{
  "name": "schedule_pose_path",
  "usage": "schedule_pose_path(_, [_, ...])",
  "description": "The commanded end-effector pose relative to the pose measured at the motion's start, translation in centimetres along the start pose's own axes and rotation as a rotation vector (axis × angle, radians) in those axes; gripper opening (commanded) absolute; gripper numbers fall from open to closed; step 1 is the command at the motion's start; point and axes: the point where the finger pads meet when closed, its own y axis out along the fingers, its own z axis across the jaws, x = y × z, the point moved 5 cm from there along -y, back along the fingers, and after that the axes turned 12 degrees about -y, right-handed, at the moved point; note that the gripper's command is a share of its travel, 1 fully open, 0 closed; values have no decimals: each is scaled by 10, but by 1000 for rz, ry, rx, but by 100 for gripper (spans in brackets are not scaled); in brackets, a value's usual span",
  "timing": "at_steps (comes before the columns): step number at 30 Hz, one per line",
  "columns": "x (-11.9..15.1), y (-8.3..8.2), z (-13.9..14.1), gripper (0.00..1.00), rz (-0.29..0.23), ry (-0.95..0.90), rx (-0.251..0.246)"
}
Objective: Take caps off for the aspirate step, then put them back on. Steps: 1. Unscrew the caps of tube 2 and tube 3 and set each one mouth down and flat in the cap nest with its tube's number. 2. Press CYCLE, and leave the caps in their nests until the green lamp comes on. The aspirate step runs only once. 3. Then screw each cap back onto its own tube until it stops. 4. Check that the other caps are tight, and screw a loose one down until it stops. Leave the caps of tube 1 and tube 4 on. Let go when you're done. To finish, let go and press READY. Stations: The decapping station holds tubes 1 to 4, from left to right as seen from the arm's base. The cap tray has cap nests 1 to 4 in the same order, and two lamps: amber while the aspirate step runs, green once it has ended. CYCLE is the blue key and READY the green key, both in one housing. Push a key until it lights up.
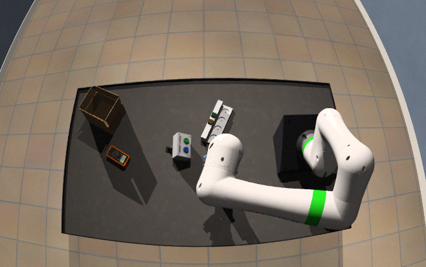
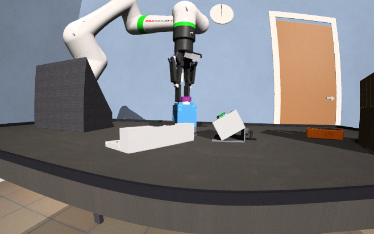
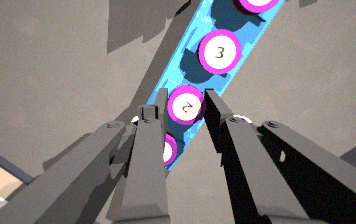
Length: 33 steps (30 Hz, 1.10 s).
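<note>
Dark grey worktop (image 2: 256, 167) fills the lower frame; blue wall and brown door (image 2: 305, 71) behind. Blue decapping station (image 2: 185, 113) at centre holds magenta, white-topped caps. Gripper (image 3: 185, 107) clamped on cap 2 (image 3: 186, 106), mid-frame in wrist view, fingers touching its sides. Cap 3 (image 3: 220, 51) sits above it.

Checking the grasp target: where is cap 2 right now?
In the wrist view, cap 2 sits on its tube in the blue station, between the jaws, with cap 3 beyond.
</note>
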Motion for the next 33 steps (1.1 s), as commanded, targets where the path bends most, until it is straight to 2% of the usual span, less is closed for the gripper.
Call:
schedule_pose_path(1, [-1,-1,1,30,-4,-14,-10])
schedule_pose_path(2, [-1,-2,1,41,-4,-14,-9])
schedule_pose_path(12, [-1,-2,1,41,-4,-14,-9])
schedule_pose_path(13, [-1,-2,1,41,-4,69,-9])
schedule_pose_path(15, [-1,-2,1,41,-4,69,-9])
schedule_pose_path(19, [-1,-2,1,41,-5,379,-9])
schedule_pose_path(30, [-1,-2,1,41,-9,925,-9])
schedule_pose_path(32, [-1,-2,1,41,-9,925,-9])
schedule_pose_path(33, [-1,-2,1,41,-8,1029,-7])
